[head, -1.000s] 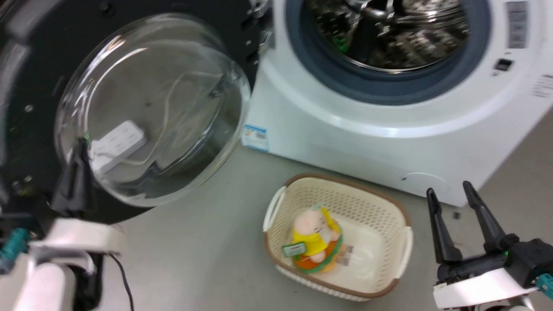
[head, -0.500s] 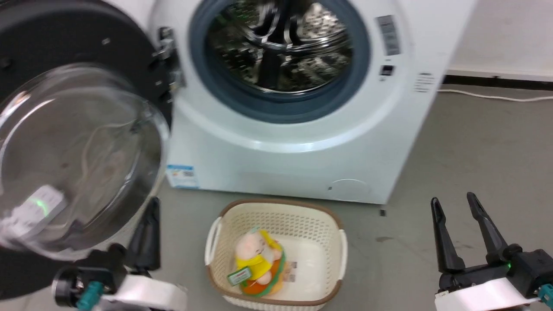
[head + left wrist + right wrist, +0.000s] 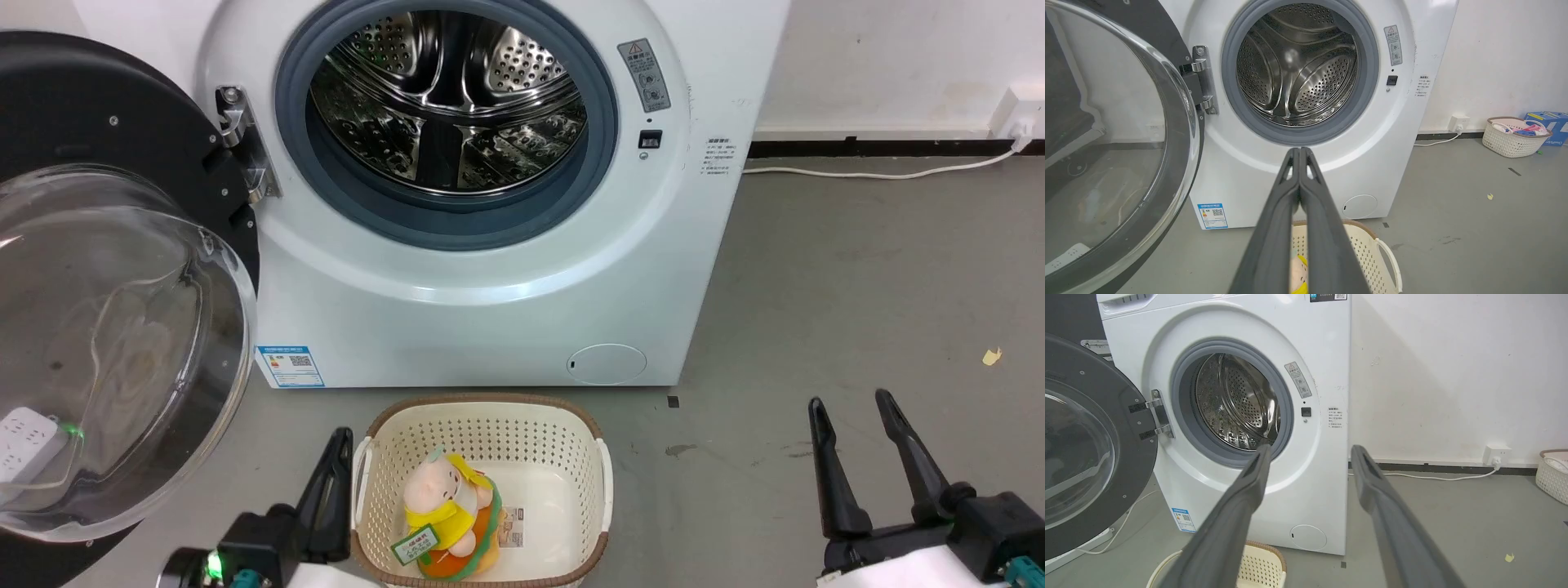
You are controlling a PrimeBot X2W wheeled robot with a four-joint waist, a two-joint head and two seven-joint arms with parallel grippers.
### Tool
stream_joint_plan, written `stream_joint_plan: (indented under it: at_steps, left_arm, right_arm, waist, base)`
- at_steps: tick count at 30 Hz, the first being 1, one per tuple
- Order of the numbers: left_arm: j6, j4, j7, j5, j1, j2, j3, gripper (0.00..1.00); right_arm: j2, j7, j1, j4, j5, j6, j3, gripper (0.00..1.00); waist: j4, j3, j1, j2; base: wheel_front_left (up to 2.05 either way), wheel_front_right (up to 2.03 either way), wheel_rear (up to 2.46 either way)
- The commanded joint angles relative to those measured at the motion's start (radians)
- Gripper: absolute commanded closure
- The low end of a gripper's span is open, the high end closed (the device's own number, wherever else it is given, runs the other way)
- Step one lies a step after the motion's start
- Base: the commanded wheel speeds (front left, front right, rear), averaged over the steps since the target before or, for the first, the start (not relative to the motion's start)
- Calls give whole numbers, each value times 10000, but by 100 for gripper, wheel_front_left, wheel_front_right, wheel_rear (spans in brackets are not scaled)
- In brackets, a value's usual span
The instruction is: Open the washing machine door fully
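Observation:
The white washing machine (image 3: 490, 278) stands before me with its grey-ringed opening and steel drum (image 3: 445, 98) exposed. Its black washing machine door (image 3: 90, 106) hangs swung far out to the left on the hinge (image 3: 241, 143), the clear glass bowl (image 3: 114, 351) bulging toward me. My left gripper (image 3: 341, 437) is shut and holds nothing, low at the bottom left, apart from the door; its fingers (image 3: 1298, 175) press together. My right gripper (image 3: 849, 404) stands open at the lower right, with its fingers (image 3: 1257, 465) spread wide. Door (image 3: 1126, 122) and machine (image 3: 1306, 355) also show in the wrist views.
A cream basket (image 3: 482, 425) holding a plush toy (image 3: 445, 510) sits on the grey floor in front of the machine, beside my left gripper. A white power strip (image 3: 24, 441) shows through the glass. A cable (image 3: 882, 173) runs along the wall. Another basket (image 3: 1515, 136) stands far right.
The head camera has swung right and up, bringing more of the machine front into view. My left gripper has drawn away from the door's glass and now sits low beside the basket. The right gripper has moved sideways, still open.

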Motion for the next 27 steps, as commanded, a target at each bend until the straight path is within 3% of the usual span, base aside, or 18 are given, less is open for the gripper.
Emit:
stream_joint_plan:
  at_steps: [1, 2, 3, 27]
  left_arm:
    - [-16, 77, -52, 139, 181, -107, 18, 100]
    - [38, 112, -52, 241, 203, -151, 48, 58]
    - [77, 156, -52, 346, 221, -185, 61, 0]
    - [-237, 113, -54, 1154, 150, -752, 456, 0]
  right_arm:
    - [39, -44, 168, 75, -92, 8, -49, 0]
    - [44, -44, 192, 122, -133, 8, -67, 0]
    - [51, -44, 209, 163, -153, 8, -86, 0]
    - [149, -44, 257, 764, -428, 8, -228, 0]
  waist:
    - [2, -5, 0, 0]
    - [6, -6, 0, 0]
    - [10, -7, 0, 0]
    - [72, -21, 0, 0]
  base:
    - [0, 0, 0]
    - [0, 0, 0]
    - [0, 0, 0]
    - [0, 0, 0]
